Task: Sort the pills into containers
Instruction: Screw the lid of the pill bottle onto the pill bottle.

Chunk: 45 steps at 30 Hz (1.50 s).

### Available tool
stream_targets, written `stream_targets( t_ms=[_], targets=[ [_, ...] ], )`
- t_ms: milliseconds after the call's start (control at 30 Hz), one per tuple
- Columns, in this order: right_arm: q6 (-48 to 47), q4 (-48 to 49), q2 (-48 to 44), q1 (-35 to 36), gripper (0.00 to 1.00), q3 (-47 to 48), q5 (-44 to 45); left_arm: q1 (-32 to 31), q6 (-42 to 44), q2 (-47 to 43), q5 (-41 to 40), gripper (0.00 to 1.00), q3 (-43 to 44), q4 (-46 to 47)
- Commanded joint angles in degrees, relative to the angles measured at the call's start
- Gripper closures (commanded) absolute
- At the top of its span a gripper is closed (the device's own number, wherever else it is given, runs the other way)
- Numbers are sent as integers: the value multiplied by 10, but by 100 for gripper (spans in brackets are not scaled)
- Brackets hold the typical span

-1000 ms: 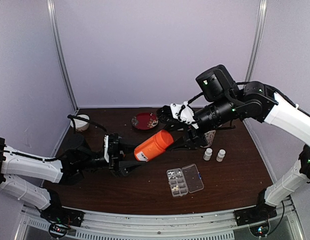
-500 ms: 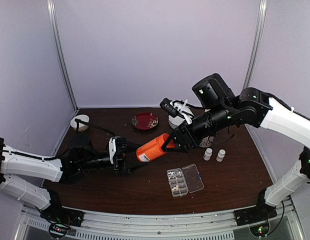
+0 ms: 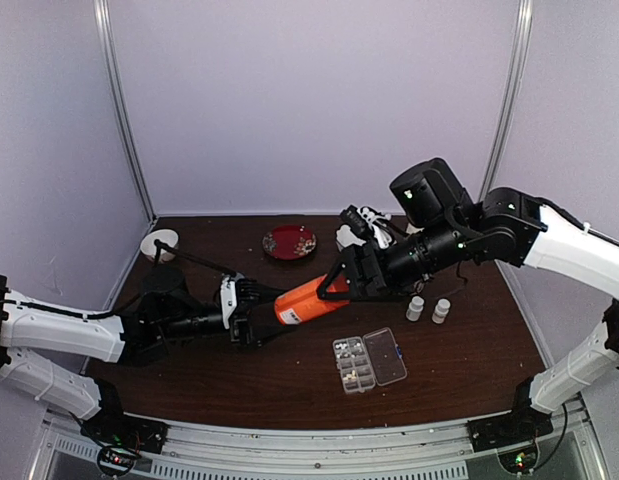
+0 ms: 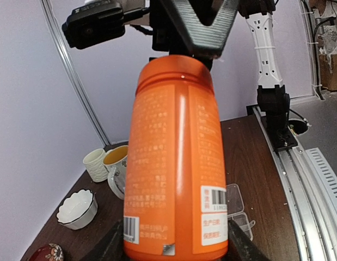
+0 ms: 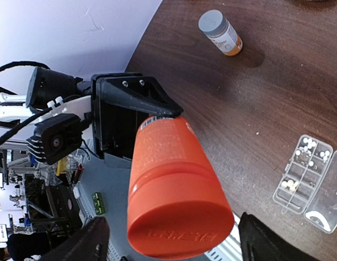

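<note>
An orange bottle (image 3: 307, 298) with an orange cap is held tilted above the table. My left gripper (image 3: 251, 312) is shut on its base; in the left wrist view (image 4: 176, 244) the bottle (image 4: 176, 163) fills the frame. My right gripper (image 3: 344, 280) is open, its fingers (image 5: 95, 239) standing either side of the cap (image 5: 182, 231) with small gaps. The clear pill box (image 3: 369, 362) lies open on the table below. Whitish pills (image 5: 307, 144) sit in some of its compartments (image 5: 299, 174). The box also shows in the left wrist view (image 4: 239, 204).
Two small white bottles (image 3: 415, 308) stand right of the box. A grey-capped bottle (image 5: 220, 31) stands on the table. A red plate (image 3: 289, 242) is at the back. Cups (image 4: 95, 163) and a white bowl (image 4: 77, 207) stand at the back right.
My right gripper has moved down at the orange bottle's cap. The bottle, still in my left gripper, has dropped a little lower.
</note>
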Motion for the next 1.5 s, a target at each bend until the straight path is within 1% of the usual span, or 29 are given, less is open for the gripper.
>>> stream_targets(
  t_ms=[0, 100, 200, 300, 400, 500, 533, 600, 700, 800, 900, 1000, 1067, 1133, 1267, 1400, 1433, 1467],
  targets=[
    [-128, -35, -17, -1, 9, 28, 39, -1, -4, -16, 11, 100, 13, 47],
    [-252, -24, -44, -1, 7, 5, 51, -1, -9, -18, 21, 100, 11, 44],
    [-397, 3, -74, -1, 5, -28, 30, -1, -16, -18, 29, 100, 12, 47],
    [-581, 24, -102, -1, 7, -52, 19, -1, -24, -17, 37, 100, 13, 53],
    [-752, 83, -131, -1, 7, -96, 17, -1, -38, -12, 47, 100, 13, 66],
    [-869, 118, -134, -1, 5, -110, -13, -1, -47, -9, 56, 100, 14, 72],
    [-895, 115, -125, 0, 3, -101, -17, -1, -51, -8, 58, 100, 14, 75],
    [-936, 79, -101, -1, 3, -69, -23, -1, -57, -6, 66, 100, 14, 78],
    [-948, 58, -75, 0, 1, -38, -28, -1, -63, -2, 78, 100, 18, 77],
    [-963, 74, -72, -1, 2, -44, -21, -1, -67, 2, 83, 100, 18, 80],
    [-967, 88, -74, -1, 9, -53, -20, 0, -68, 4, 87, 100, 19, 82],
    [-970, 85, -72, -1, 19, -50, -29, -1, -69, 5, 88, 100, 19, 81],
    [-970, 84, -70, -1, 24, -48, -33, 0, -69, 5, 88, 100, 20, 80],
    [-971, 82, -67, -1, 25, -46, -36, 0, -69, 6, 88, 100, 21, 80],
    [-976, 83, -63, 0, 24, -43, -38, -1, -69, 8, 89, 100, 22, 78],
    [-977, 76, -55, 0, 27, -35, -41, -1, -71, 10, 90, 100, 24, 78],
    [-978, 74, -53, 1, 30, -32, -42, -1, -70, 11, 90, 100, 25, 77],
    [-978, 73, -52, 0, 36, -30, -44, 0, -70, 11, 90, 100, 25, 76]
  ],
)
